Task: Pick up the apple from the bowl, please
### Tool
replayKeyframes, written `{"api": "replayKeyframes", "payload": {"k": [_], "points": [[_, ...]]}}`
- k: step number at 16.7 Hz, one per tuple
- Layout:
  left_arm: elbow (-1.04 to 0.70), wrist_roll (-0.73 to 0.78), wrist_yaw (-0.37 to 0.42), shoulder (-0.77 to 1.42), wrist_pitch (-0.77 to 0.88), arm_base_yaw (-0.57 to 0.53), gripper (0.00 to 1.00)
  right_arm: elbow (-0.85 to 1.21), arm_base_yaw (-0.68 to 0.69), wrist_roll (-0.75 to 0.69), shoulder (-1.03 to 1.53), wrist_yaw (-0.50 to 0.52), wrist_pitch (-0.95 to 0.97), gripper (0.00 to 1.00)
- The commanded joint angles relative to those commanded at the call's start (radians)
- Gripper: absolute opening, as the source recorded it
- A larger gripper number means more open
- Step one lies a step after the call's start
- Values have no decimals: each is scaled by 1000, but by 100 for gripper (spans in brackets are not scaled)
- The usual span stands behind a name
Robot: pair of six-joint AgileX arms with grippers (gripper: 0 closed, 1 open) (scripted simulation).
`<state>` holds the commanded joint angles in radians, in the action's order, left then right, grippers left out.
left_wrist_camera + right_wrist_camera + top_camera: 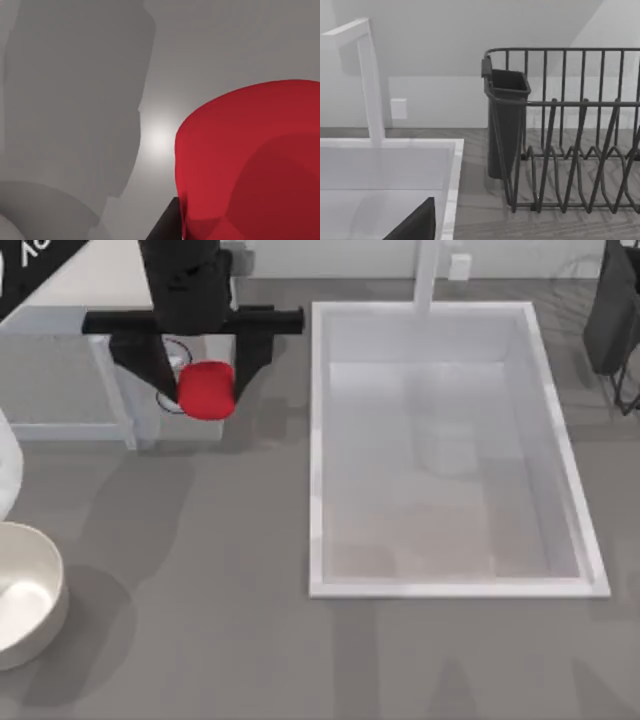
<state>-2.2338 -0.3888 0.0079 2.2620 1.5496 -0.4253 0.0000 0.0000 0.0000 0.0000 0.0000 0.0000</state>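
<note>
While your bowl (25, 590) sits at the desk's (200, 640) far left edge, left gripper (205, 390) up near the back, fingers clamped on the apple (206, 390), well apart from the bowl, white sink (450, 585) right of it, dish rack (570, 150) beyond, right fingers' state you cannot tell.

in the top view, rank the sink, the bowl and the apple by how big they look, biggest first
1. Sink, by far the largest.
2. Bowl, though the view's left edge cuts it off.
3. Apple, smallest; held up in the left gripper, nearer the camera, so it looks bigger than it is.
</note>
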Motion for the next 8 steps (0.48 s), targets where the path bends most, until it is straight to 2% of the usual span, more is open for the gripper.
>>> {"api": "replayKeyframes", "payload": {"k": [8], "points": [[271,0,1,-26,-268,-8,0,0,0,0,0,0,0,100]]}}
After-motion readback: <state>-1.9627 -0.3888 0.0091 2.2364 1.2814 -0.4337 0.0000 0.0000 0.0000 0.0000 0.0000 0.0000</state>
